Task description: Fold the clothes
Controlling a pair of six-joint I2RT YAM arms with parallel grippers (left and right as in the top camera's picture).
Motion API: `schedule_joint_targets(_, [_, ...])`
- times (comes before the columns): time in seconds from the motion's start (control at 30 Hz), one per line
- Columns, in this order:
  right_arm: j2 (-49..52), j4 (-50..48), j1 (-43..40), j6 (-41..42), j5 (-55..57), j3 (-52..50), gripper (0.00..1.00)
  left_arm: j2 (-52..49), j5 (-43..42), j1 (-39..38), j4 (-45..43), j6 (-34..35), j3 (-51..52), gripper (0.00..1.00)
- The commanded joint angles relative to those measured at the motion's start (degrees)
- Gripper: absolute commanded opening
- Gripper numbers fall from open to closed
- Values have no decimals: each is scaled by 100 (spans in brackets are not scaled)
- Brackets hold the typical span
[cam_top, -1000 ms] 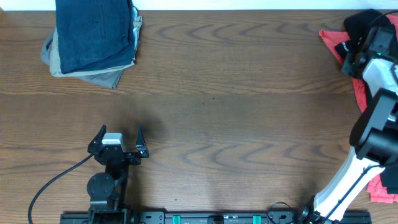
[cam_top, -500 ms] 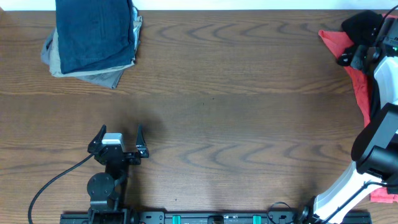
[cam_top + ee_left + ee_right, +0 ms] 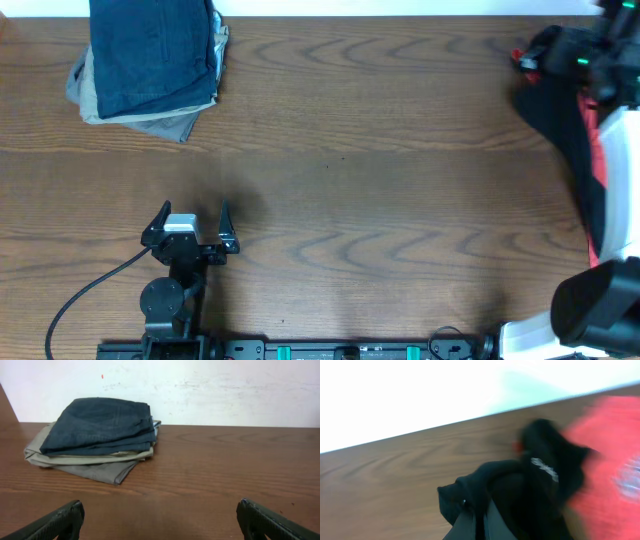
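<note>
Now pinches black shirt [image 3: 540, 482] in closed right gripper [image 3: 480, 522]; holds left gripper [image 3: 194, 210] wide, empty. Likely soft, light, droopy; best gripped at shoulders.

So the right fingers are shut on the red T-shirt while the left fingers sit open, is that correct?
Not quite: the right fingers are shut on the black T-shirt, not the red T-shirt, as the right wrist view shows. The left fingers do sit open.
</note>
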State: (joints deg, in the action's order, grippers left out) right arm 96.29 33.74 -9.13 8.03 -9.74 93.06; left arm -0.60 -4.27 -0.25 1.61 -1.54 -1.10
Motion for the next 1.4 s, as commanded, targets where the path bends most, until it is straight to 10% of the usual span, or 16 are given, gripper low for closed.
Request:
schedule_joint_targets(0.0, [-15, 81, 848, 269, -664, 37, 1, 37, -66, 24, 201, -17, 87, 98])
schedule_joint_targets(0.37, [726, 531, 4133, 396, -699, 26, 2, 37, -66, 24, 201, -17, 87, 98])
schedule_joint_targets(0.5, [828, 684, 4723, 391, -584, 26, 18, 37, -66, 24, 201, -17, 87, 98])
schedule_joint_targets(0.57, [750, 750, 4802, 391, -507, 28, 61, 37, -66, 24, 201, -17, 87, 98])
schedule_joint_targets(0.83, [39, 1626, 4002, 398, 293, 31, 99, 37, -66, 24, 201, -17, 87, 98])
schedule_joint_targets(1.37, [166, 2559, 1552, 820, 669, -201, 99, 37, -66, 24, 201, -17, 87, 98])
